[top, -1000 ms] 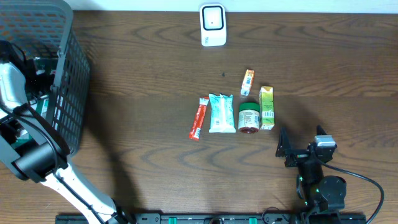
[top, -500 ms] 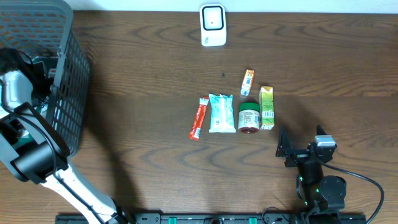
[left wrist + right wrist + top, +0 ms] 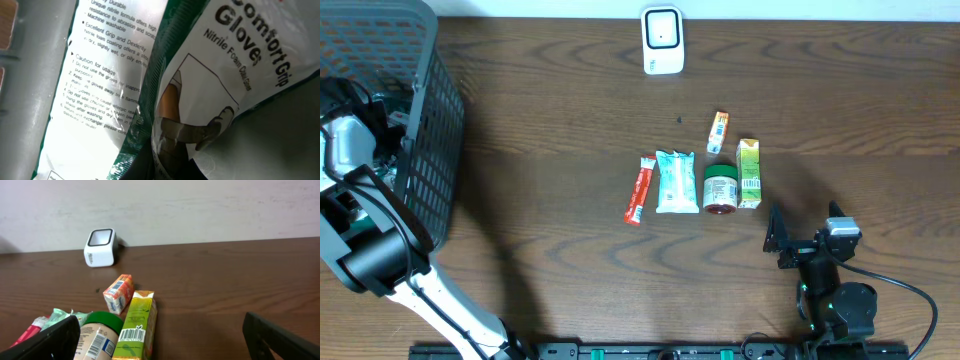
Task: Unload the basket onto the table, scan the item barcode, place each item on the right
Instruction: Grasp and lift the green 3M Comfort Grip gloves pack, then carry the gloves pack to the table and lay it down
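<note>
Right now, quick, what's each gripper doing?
Left gripper: closed, apparently pinching the glove package.
Right gripper: open, holding nothing.

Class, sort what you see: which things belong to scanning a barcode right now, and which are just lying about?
In the job: glove packet, grey basket holding it, white scanner.
Lying about: red sachet, teal packet, green-lidded jar, green carton, small orange carton.
</note>
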### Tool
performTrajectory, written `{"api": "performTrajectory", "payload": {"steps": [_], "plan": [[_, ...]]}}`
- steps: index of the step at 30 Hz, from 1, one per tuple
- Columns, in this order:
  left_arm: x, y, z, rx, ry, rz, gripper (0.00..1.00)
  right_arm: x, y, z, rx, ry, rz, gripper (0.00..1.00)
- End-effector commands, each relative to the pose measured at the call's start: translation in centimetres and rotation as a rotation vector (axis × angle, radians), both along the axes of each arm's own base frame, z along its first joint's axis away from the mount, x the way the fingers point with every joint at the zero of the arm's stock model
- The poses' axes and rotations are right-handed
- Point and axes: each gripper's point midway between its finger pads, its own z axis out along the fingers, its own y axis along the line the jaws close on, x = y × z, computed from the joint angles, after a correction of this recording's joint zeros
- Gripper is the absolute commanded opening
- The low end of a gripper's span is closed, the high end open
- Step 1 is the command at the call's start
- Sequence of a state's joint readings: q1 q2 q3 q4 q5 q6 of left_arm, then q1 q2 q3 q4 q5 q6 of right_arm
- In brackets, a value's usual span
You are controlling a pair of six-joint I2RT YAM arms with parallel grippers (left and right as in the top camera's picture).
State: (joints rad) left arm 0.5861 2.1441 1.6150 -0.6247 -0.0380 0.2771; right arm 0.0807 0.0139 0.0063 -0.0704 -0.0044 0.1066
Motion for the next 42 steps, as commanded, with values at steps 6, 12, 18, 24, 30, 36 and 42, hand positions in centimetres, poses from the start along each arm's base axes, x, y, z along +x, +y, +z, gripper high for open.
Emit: {"api": "performTrajectory", "payload": {"steps": [6, 12, 18, 24, 30, 36, 42], "plan": [[1.1, 1.1, 10.1, 0.058, -0.241, 0.204, 0.07, 0.0, 0.2, -0.1, 0.011, 0.005, 0.006, 0.99], [-1.6, 0.0, 29.4, 0.258, -0.673, 0.272, 0.07, 0.0, 0.2, -0.1, 0.011, 0.006, 0.006, 0.99], [-7.9, -7.5, 41.8, 0.254, -0.990, 0.196, 0.07, 0.0, 0.2, -0.1, 0.011, 0.005, 0.006, 0.99], [-11.9, -17.8, 43.0, -0.025, -1.058, 0.094, 0.07, 0.0, 0.2, -0.1, 0.011, 0.005, 0.006, 0.99], [-12.3, -25.6, 35.3, -0.270, -0.767, -0.016, 0.08, 0.0, 0.2, -0.1, 0.011, 0.005, 0.006, 0.99], [-9.9, -32.0, 24.1, -0.342, -0.421, -0.155, 0.07, 0.0, 0.2, -0.1, 0.011, 0.005, 0.006, 0.99], [-7.6, -37.2, 11.6, -0.286, -0.093, -0.233, 0.07, 0.0, 0.2, -0.1, 0.011, 0.005, 0.006, 0.99]]}}
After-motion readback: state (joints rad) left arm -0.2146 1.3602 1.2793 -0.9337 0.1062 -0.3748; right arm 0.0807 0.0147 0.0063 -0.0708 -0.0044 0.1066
